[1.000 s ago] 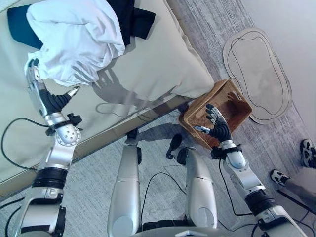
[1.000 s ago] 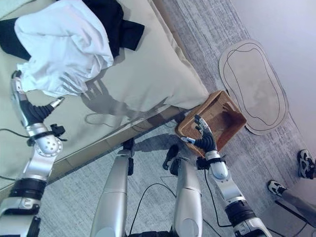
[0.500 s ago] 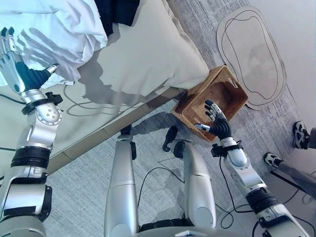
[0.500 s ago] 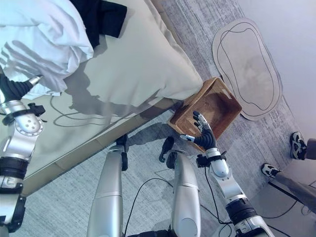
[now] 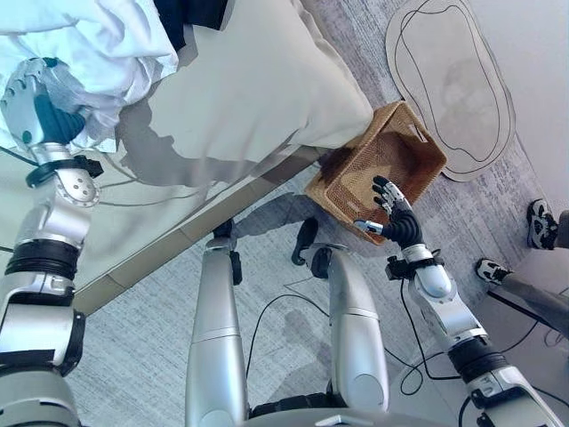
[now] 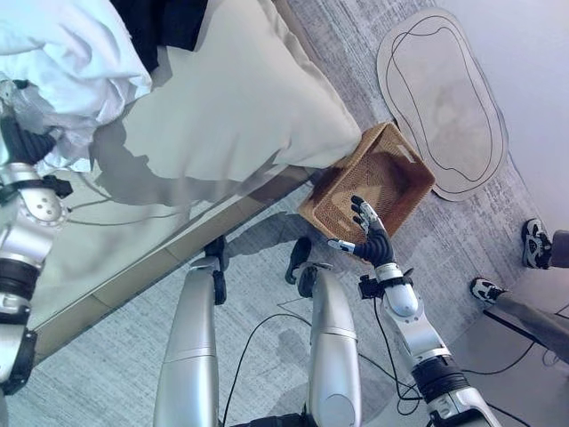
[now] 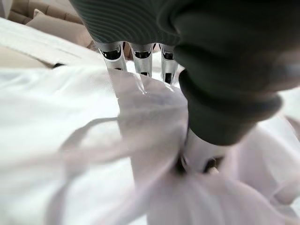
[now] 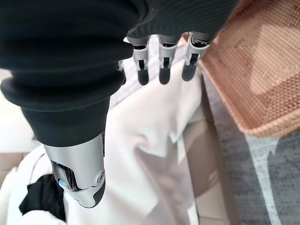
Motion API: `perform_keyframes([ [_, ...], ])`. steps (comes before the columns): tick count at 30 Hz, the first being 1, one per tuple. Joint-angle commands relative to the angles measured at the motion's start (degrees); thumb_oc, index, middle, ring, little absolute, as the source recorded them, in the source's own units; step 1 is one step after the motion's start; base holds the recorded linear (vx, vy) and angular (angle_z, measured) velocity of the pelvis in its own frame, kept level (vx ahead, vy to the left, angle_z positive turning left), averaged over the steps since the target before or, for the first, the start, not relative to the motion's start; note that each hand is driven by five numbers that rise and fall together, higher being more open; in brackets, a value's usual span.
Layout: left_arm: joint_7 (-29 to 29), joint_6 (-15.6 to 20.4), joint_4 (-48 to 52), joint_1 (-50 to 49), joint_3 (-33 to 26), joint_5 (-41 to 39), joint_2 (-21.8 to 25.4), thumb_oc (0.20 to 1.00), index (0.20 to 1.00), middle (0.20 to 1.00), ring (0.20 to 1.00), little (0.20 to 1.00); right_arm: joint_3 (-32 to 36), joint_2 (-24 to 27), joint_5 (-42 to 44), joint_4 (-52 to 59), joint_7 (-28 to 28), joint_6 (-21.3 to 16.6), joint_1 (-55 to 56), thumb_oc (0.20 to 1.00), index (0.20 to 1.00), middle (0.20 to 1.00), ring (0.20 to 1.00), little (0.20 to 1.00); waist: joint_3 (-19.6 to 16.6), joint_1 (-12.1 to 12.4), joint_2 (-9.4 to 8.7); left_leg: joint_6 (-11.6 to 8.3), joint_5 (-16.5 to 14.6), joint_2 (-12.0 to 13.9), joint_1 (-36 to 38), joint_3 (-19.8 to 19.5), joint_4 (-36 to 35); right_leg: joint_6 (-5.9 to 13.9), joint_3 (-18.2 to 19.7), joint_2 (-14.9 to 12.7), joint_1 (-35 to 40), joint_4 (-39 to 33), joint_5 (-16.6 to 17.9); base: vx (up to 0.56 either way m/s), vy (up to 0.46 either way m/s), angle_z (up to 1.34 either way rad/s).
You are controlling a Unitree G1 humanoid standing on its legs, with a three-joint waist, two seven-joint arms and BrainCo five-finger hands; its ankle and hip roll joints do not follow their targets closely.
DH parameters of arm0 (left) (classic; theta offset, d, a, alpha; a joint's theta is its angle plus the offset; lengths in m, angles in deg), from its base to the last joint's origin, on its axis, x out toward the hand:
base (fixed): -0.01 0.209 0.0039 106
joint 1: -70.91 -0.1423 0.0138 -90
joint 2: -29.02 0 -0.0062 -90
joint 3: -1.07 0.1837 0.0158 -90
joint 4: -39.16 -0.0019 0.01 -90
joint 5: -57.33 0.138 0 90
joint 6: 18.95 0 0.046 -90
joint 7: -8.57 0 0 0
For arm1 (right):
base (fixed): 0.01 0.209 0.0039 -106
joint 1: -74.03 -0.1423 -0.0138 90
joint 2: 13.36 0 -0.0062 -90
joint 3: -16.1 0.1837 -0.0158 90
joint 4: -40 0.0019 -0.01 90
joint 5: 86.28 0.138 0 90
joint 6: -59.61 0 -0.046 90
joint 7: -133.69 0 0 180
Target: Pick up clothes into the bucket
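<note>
Lying bunched on the bed [image 5: 267,98] at its far left, the white garment [image 5: 98,44] is directly under the left hand [image 5: 36,111], whose fingers [image 7: 136,58] and thumb are pressed onto the cloth and only starting to close, as the left wrist view shows. A dark garment [image 6: 164,18] lies just beyond it. The wicker basket [image 5: 378,173] stands on the floor well to the right, beside the right hand [image 5: 396,222], which hovers with fingers spread and holds nothing, so the carry must run left to right.
</note>
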Motion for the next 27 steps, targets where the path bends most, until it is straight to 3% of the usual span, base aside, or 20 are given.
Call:
perform_keyframes([
  [1, -2.8, 0.6, -1.4, -4.3, 1.7, 3.9, -2.8, 0.2, 0.2, 0.2, 0.2, 0.2, 1.0, 1.2, -0.1, 3.7, -0.7, -2.7, 3.2, 1.0, 1.0, 1.0, 1.0, 1.0, -6.2, 0.0, 1.28, 1.03, -4.3, 0.9, 0.5, 0.1, 1.8, 7.04, 6.2, -1.6, -0.7, -10.5, 11.0, 0.0, 0.0, 0.0],
  [8, -3.2, 2.0, -0.6, -8.0, 1.2, 4.1, -5.9, 0.2, 0.2, 0.2, 0.2, 0.2, 0.3, 0.3, -0.6, 2.0, -0.8, -2.6, 3.0, 1.0, 1.0, 1.0, 1.0, 1.0, -7.5, 0.9, 1.72, 1.08, -3.9, 0.6, 6.2, 0.3, -1.7, 7.42, 5.5, -1.8, 4.5, -13.4, 11.8, -0.01, 0.002, 0.01],
  [9, -3.1, 2.4, -0.5, -8.6, 1.0, 4.0, -6.3, 0.2, 0.2, 0.2, 0.2, 0.2, 0.1, 0.2, -0.7, 1.6, -0.9, -2.6, 2.9, 1.0, 1.0, 1.0, 1.0, 1.0, -7.4, 0.9, 1.63, 1.4, -1.6, 0.3, 6.7, 0.7, -3.1, 6.82, 5.1, -2.2, 5.2, -15.0, 13.8, 0.02, 0.003, 0.05],
  [10, -3.2, 2.4, -0.6, -8.8, 1.0, 4.0, -6.3, 0.2, 0.2, 0.2, 0.2, 0.2, 0.0, 0.2, -0.7, 1.5, -0.9, -2.5, 2.9, 1.0, 1.0, 1.0, 1.0, 1.0, -7.6, 0.9, 1.74, 1.1, -3.5, 0.5, 7.5, 0.4, -2.9, 7.44, 5.5, -1.9, 5.8, -14.4, 12.3, -0.05, 0.018, 0.06],
  [11, -3.3, 2.8, 0.3, -10.1, 0.7, 3.9, -7.5, 0.2, 0.2, 0.2, 0.2, 0.2, -0.1, 0.0, -0.9, 0.8, -0.9, -2.4, 2.7, 1.0, 1.0, 1.0, 1.0, 1.0, -7.8, 1.3, 1.74, 1.37, -1.2, 0.0, 9.4, 0.8, -5.2, 6.98, 4.8, -2.3, 7.8, -16.8, 14.4, 0.1, -0.014, 0.05],
  [12, -3.3, 2.8, 0.3, -10.3, 0.6, 3.9, -7.5, 0.2, 0.2, 0.2, 0.2, 0.2, -0.2, 0.0, -0.9, 0.8, -0.9, -2.4, 2.8, 1.0, 1.0, 1.0, 1.0, 1.0, -7.9, 1.4, 1.88, 1.07, -3.1, 0.3, 10.3, 0.5, -4.9, 7.59, 5.1, -2.0, 8.4, -16.2, 12.8, -0.03, 0.005, 0.02],
  [13, -3.5, 3.6, 2.1, -12.3, -0.1, 3.7, -8.7, 0.2, 0.2, 0.2, 0.2, 0.2, 0.0, -0.3, -1.2, 0.2, -0.6, -2.2, 2.6, 1.0, 1.0, 1.0, 1.0, 1.0, -7.9, 1.9, 1.88, 1.27, -0.7, -0.1, 12.5, 0.7, -7.3, 7.09, 4.3, -2.5, 11.2, -18.8, 14.9, 0.0, 0.0, 0.0],
  [14, -3.5, 3.6, 2.2, -12.4, -0.1, 3.7, -8.7, 0.2, 0.2, 0.2, 0.2, 0.2, -0.1, -0.3, -1.2, 0.2, -0.6, -2.3, 2.6, 1.0, 1.0, 1.0, 1.0, 1.0, -7.8, 1.9, 1.88, 1.26, -0.6, -0.1, 12.8, 0.7, -7.4, 7.09, 4.3, -2.5, 11.4, -18.9, 14.9, 0.0, -0.01, 0.04],
  [21, -5.6, 7.2, 12.7, -22.1, -3.8, 3.8, -12.5, 0.2, 0.2, 0.2, 0.2, 0.2, 1.1, -1.1, -2.8, -2.8, -0.5, -1.3, 3.2, 1.0, 1.0, 1.0, 1.0, 1.0, -9.1, 4.6, 2.84, 0.52, 1.4, 0.1, 25.7, 0.2, -16.7, 7.41, 2.0, -3.0, 24.8, -26.9, 16.5, 0.09, -0.03, 0.03],
  [27, -11.1, 11.8, 27.0, -30.2, -6.6, 2.5, -14.7, 0.2, 0.2, 0.2, 0.2, 0.2, 2.9, -0.4, -7.6, -3.9, 0.1, -0.4, 3.7, 1.0, 1.0, 1.0, 1.0, 1.0, -11.9, 6.3, 3.77, -0.17, 3.2, 0.5, 34.8, -0.8, -23.5, 7.86, -0.6, -2.4, 35.2, -33.5, 17.5, 0.08, -0.049, 0.11],
])
